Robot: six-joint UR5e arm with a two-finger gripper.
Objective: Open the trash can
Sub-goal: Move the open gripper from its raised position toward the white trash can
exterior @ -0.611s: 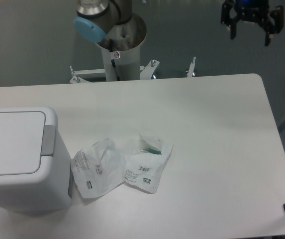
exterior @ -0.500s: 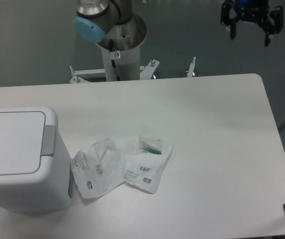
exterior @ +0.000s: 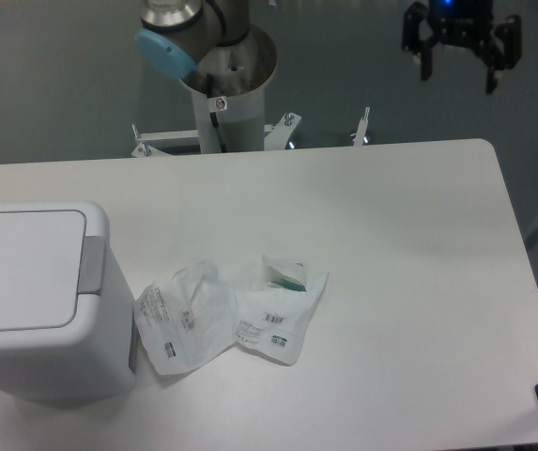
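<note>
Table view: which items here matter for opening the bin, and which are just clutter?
For the job: trash can, lid shut; gripper, open, high above the table's far right.

Lying about: two plastic packets beside the can on the table.

Packets just right of trash can

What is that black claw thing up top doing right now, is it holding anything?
Gripper: open, black fingers spread, holding nothing, up in the air beyond the table's far right corner.
</note>
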